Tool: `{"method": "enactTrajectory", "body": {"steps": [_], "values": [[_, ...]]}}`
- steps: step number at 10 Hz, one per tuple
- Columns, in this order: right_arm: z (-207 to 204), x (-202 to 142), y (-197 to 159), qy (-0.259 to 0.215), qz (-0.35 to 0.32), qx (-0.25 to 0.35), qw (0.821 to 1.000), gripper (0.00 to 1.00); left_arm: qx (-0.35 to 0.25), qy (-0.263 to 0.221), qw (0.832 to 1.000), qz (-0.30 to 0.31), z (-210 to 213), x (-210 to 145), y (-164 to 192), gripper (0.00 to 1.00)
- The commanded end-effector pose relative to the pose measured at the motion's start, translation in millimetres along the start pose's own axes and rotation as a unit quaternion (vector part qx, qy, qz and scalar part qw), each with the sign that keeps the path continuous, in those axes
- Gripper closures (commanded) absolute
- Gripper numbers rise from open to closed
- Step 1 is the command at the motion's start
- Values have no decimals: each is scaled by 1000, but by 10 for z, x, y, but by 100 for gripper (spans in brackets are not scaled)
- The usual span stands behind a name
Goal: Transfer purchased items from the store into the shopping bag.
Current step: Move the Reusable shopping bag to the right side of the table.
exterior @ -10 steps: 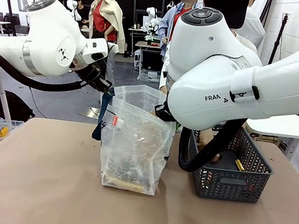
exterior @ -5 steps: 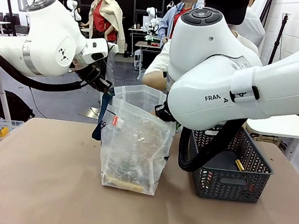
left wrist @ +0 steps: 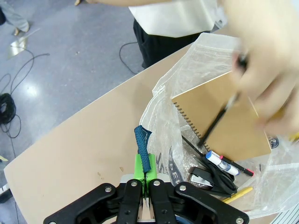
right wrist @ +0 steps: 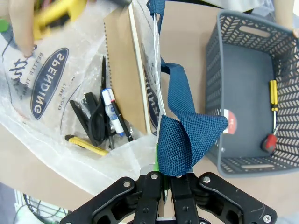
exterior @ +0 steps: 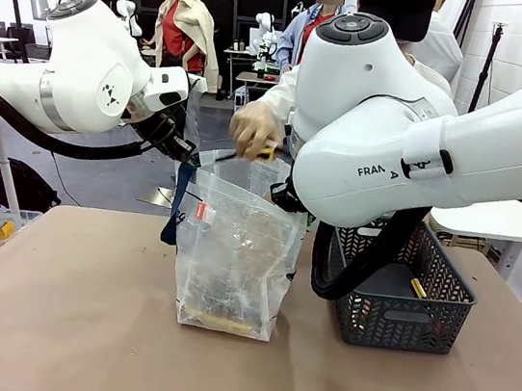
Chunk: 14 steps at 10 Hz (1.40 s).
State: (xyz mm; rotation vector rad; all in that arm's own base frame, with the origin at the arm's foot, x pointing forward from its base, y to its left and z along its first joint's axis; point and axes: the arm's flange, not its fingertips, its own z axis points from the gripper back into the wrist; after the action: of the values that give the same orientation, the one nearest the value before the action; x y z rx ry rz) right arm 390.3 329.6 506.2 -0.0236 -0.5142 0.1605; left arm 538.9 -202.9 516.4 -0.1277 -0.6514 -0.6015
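Holding the bag (exterior: 234,250) open: the left gripper (left wrist: 145,170) is clamped on a navy strap (left wrist: 143,142) and the right gripper (right wrist: 161,176) on the second strap (right wrist: 187,135), so the mouth lies between them. The person's hand (exterior: 251,128) hovers directly over that mouth with a yellow item (exterior: 267,152), blurred, roughly level. A notebook (left wrist: 224,116) stands inside the bag. The basket (exterior: 399,322), just right of the bag, holds a yellow-handled tool (right wrist: 274,95). Judged from this, the hand is freer to fetch it than either gripper.
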Motion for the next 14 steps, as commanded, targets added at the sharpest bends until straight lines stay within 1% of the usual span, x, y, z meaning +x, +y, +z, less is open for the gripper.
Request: {"method": "enactTrajectory", "body": {"steps": [1, 14], "values": [[-14, -12, -4, 2, -3, -1, 1000, 100, 2, -1, 1000, 3, 20, 3, 29, 100], [-14, -12, -4, 2, -3, -1, 1000, 100, 2, -1, 1000, 3, 20, 3, 29, 100]]}}
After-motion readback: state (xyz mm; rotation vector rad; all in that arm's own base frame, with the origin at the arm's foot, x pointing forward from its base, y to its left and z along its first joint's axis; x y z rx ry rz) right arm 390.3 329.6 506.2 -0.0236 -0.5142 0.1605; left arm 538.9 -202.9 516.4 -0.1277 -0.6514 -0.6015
